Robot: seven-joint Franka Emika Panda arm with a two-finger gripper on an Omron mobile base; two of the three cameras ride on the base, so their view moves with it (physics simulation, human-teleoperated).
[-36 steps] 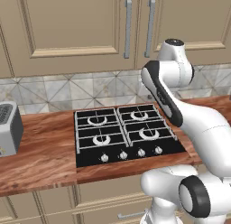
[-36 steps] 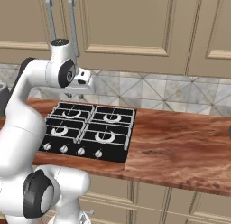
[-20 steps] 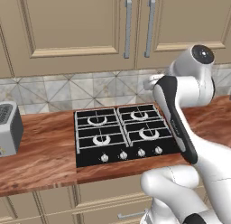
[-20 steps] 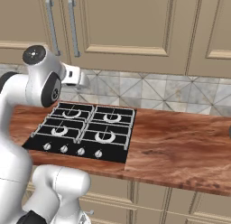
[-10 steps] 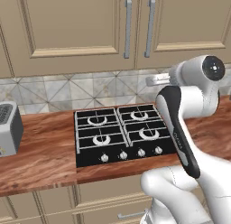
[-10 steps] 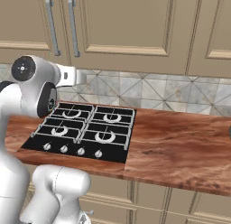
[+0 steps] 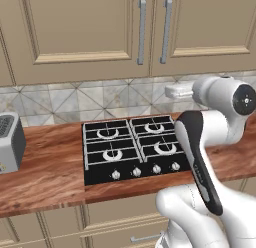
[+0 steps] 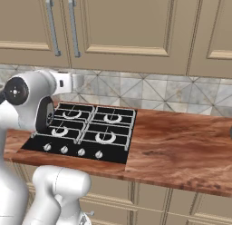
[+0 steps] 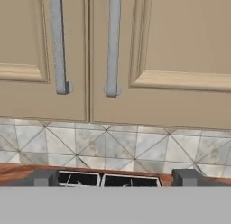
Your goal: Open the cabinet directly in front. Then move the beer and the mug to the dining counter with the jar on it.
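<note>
The cabinet (image 7: 150, 37) is hanging on the wall straight ahead, above the tiled backsplash (image 7: 100, 99), with both beige raised-panel doors standing shut and their two long silver bar handles (image 9: 113, 42) running side by side at the centre seam. The hand (image 9: 115, 178) is pointing at the lower ends of those handles with its fingers spread wide and nothing between them, well short of the doors. The risk from here is that, because the bars are sitting so close together, the hand could be closing on the wrong one or straddling both, or slipping off the rounded lower end. Below, the black hob (image 7: 135, 147) is lying in the wood table (image 8: 181, 142), with a toaster (image 7: 10, 142) at the left.
</note>
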